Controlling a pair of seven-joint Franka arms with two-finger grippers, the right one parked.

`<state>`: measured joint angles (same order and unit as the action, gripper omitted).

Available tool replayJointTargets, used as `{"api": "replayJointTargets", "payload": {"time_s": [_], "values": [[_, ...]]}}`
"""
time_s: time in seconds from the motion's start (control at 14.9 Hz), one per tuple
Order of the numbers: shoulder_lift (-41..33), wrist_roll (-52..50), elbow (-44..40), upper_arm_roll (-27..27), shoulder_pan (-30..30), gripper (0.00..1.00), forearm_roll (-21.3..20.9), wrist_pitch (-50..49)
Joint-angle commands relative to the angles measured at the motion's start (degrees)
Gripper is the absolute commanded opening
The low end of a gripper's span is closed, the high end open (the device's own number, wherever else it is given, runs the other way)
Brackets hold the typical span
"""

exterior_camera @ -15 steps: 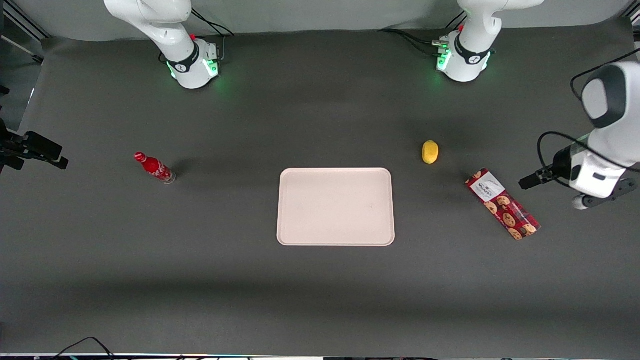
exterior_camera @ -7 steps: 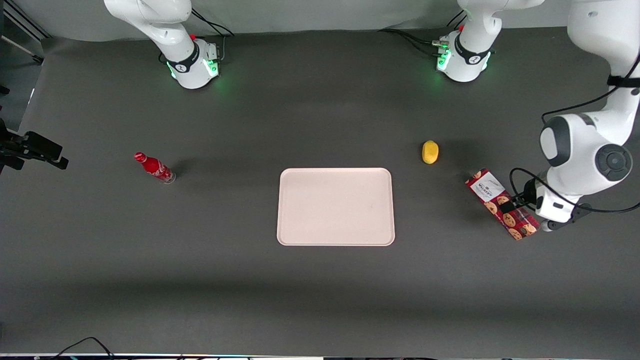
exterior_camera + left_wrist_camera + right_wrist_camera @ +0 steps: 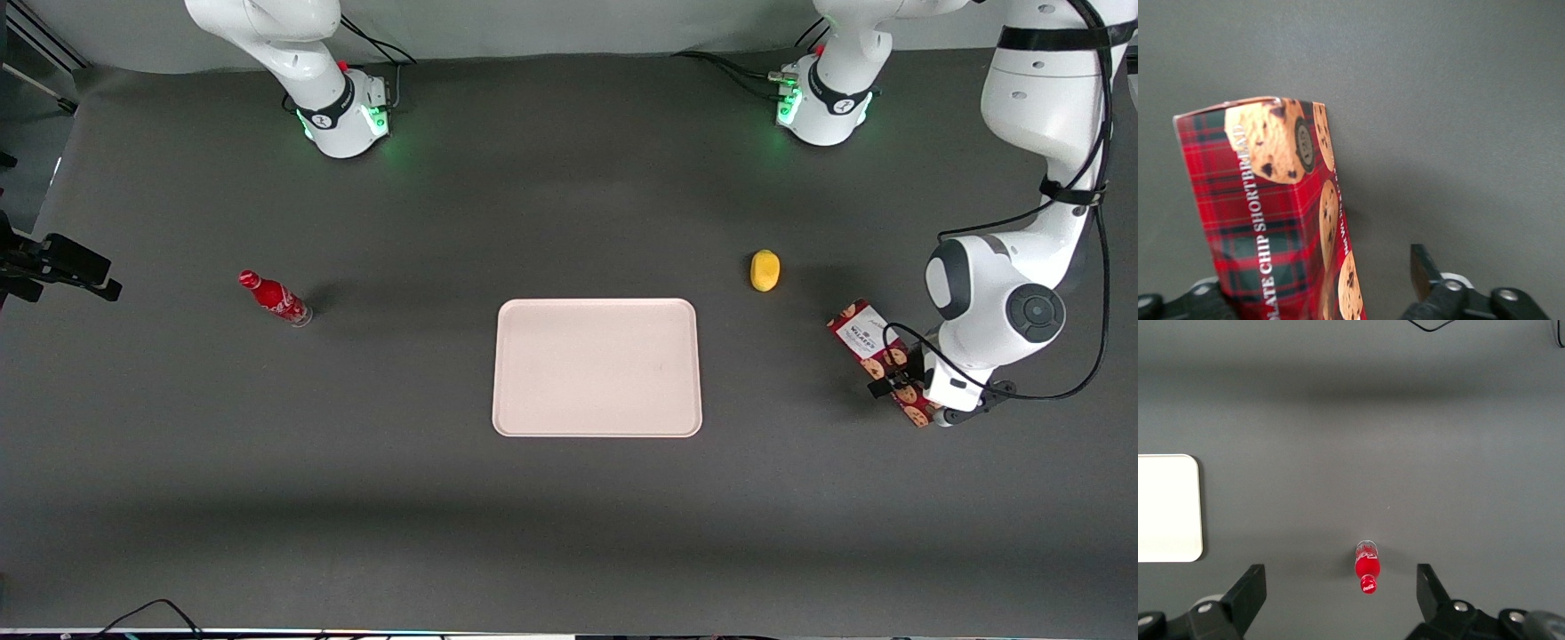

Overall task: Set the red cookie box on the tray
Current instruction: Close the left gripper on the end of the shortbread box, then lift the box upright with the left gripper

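Gripper (image 3: 900, 388) straddles the red cookie box (image 3: 1275, 213) near its unlabelled end, fingers (image 3: 1423, 268) spread apart, ready to clamp for carrying to the tray (image 3: 597, 367).

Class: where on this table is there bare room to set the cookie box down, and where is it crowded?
Bare: the whole tray, and the table between tray and soda bottle. Crowded: the working arm's end, where the open end effector straddles the red cookie box near the lemon.

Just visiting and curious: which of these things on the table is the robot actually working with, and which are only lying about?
In the job:
red cookie box
tray, with nothing on it
gripper, open, straddling the box

Lying about:
yellow lemon-like object, near the box
red soda bottle, toward the parked arm's end
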<state>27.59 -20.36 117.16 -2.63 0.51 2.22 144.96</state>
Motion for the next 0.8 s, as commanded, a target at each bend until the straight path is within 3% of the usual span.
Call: {"api": "replayJointTargets", "payload": {"time_s": [0.0,0.07,0.13,0.47,0.74], "values": [[-0.1,-1.0,-0.3,-0.4,-0.9,0.37,0.2,0.2],[0.0,-1.0,-0.3,-0.4,-1.1,0.04,0.2,0.0],[-0.1,-1.0,-0.3,-0.4,-1.3,0.0,0.2,-0.4],[-0.8,-0.2,-0.7,-0.4,-1.9,0.0,0.2,-1.2],[-6.7,0.9,-7.1,-0.4,-3.6,0.0,0.1,-15.3]]}}
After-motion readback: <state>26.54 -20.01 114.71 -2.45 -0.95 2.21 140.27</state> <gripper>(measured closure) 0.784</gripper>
